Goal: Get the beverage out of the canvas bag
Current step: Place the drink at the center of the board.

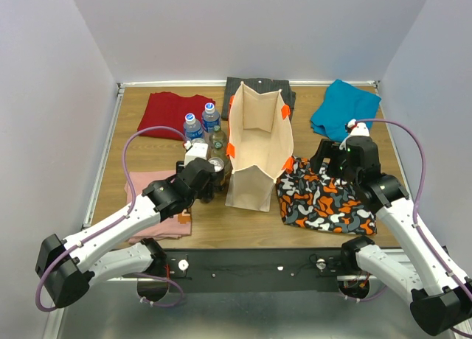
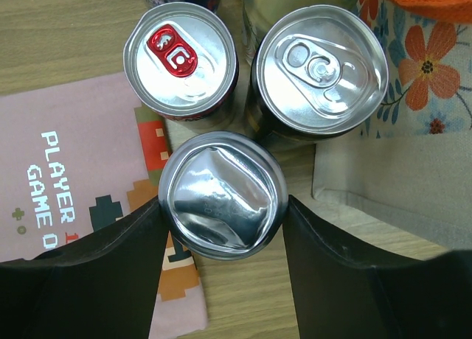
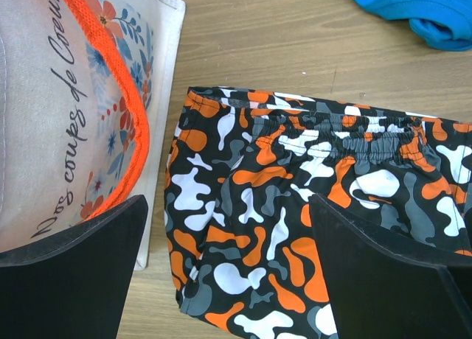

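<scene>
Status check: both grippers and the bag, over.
Left gripper opening around dented can, standing beside two cans. Right gripper open above patterned shorts. Canvas bag upright, mouth unobstructed.

Canvas bag (image 1: 251,180) beige, orange-trimmed; shorts (image 1: 324,200) orange camo; dented can (image 2: 221,199) silver

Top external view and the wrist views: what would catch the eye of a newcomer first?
The tall beige canvas bag stands open in the middle of the table, between folded clothes. Left of it, the left end effector opens around a can with a crumpled silver top, beside two other cans. The right end effector hangs open over orange camouflage shorts.
</scene>
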Controlling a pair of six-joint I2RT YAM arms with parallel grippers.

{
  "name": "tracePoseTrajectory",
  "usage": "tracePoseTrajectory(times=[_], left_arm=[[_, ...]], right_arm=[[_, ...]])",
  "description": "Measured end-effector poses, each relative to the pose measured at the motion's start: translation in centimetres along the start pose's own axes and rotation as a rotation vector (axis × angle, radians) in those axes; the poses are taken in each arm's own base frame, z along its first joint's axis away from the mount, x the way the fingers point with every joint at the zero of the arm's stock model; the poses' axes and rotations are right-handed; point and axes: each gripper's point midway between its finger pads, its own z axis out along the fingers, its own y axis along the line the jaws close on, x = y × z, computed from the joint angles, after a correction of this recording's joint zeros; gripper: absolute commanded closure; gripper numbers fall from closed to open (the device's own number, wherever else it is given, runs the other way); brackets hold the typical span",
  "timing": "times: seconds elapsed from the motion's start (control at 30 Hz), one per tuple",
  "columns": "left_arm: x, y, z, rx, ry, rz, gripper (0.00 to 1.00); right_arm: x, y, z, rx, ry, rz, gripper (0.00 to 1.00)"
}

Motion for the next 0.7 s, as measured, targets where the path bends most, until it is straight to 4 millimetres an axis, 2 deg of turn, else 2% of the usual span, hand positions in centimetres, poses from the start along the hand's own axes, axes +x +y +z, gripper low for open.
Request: tracePoseTrajectory(times=[0.13,0.2,0.33,0.43,0.7], left_arm=[[-0.2,-0.1,0.0,0.003,-0.007,-0.004,0.29],[-0.5,-0.2,0.0,0.007,-0.016,-0.009,0.25],[-1.0,-0.4,-0.1,0.012,-0.025,-0.013,0.25],[-1.2,-0.4,-0.2,0.015,-0.032,-0.016,0.18],[-1.6,-0.5,-0.5,0.021,-0.043,-0.020,0.19]], right_arm=[[0.0,0.0,0.0,0.000,0.000,0.000,0.01],[0.0,0.0,0.0,0.000,0.000,0.000,0.01],[0.0,0.0,0.0,0.000,0.000,0.000,0.01],[0.0,0.0,0.0,0.000,0.000,0.000,0.01],[0.0,0.0,0.0,0.000,0.000,0.000,0.01]])
